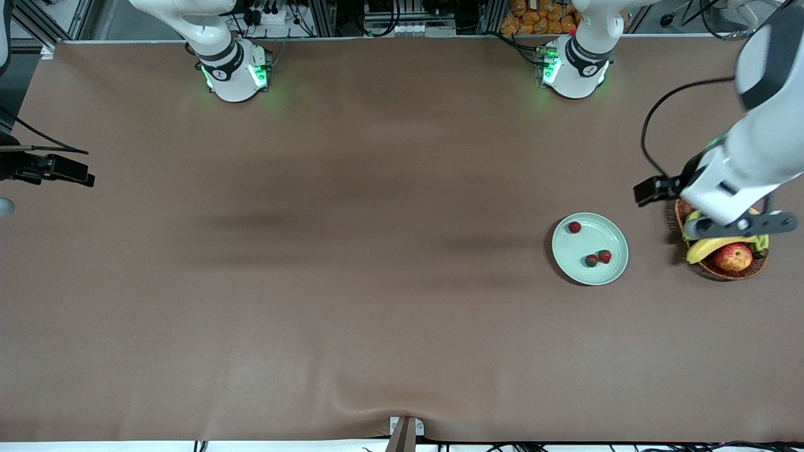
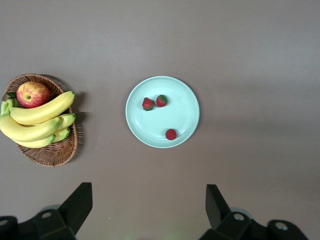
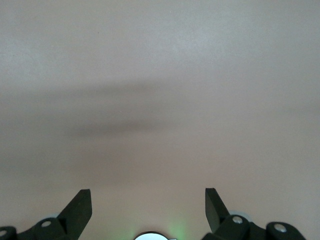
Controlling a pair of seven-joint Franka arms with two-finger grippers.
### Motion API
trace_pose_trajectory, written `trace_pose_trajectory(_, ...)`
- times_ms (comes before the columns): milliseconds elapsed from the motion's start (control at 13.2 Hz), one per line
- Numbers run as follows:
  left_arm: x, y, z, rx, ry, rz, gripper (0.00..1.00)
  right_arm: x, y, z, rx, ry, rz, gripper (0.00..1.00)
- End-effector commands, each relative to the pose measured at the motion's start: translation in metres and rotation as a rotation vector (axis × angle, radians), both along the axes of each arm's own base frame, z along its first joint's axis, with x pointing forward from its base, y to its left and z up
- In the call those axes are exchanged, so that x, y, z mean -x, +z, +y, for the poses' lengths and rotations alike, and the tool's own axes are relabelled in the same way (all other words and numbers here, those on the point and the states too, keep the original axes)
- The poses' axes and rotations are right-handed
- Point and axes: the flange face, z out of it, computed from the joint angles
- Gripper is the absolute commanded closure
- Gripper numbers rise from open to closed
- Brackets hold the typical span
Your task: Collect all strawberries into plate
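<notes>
Three strawberries lie on the pale mint plate (image 1: 619, 242). One strawberry (image 1: 575, 227) sits apart, toward the robots' bases. The other two, a strawberry (image 1: 605, 256) and another (image 1: 592, 260), lie side by side nearer the front camera. In the left wrist view the plate (image 2: 190, 107) holds the pair (image 2: 148, 104) and the single one (image 2: 171, 134). My left gripper (image 1: 741, 225) hangs high over bare table, on the bases' side of the plate. It is open (image 2: 148, 186) and empty. My right gripper (image 3: 147, 190) waits open and empty over bare table at the right arm's end.
A brown wicker basket (image 1: 716, 270) beside the plate, toward the left arm's end, holds a red-yellow apple (image 1: 733, 257) and bananas (image 1: 706, 247). In the left wrist view the basket (image 2: 55, 155) also shows its apple (image 2: 33, 94). Brown cloth covers the table.
</notes>
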Motion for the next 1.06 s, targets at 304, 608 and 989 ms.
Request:
trace_pose_trajectory(304, 0.036, 0.046, 0.006, 0.034, 0.009, -0.058, 0.00, 0.007, 0.009, 0.001, -0.037, -0.011, 0.014, 0.00)
trace_pose_trajectory(608, 0.056, 0.048, 0.014, 0.021, 0.023, -0.065, 0.00, 0.008, 0.009, -0.010, -0.035, -0.016, 0.014, 0.00)
trace_pose_trajectory(989, 0.055, 0.055, 0.018, 0.024, 0.025, -0.077, 0.00, 0.007, 0.020, -0.005, -0.037, -0.011, -0.009, 0.00)
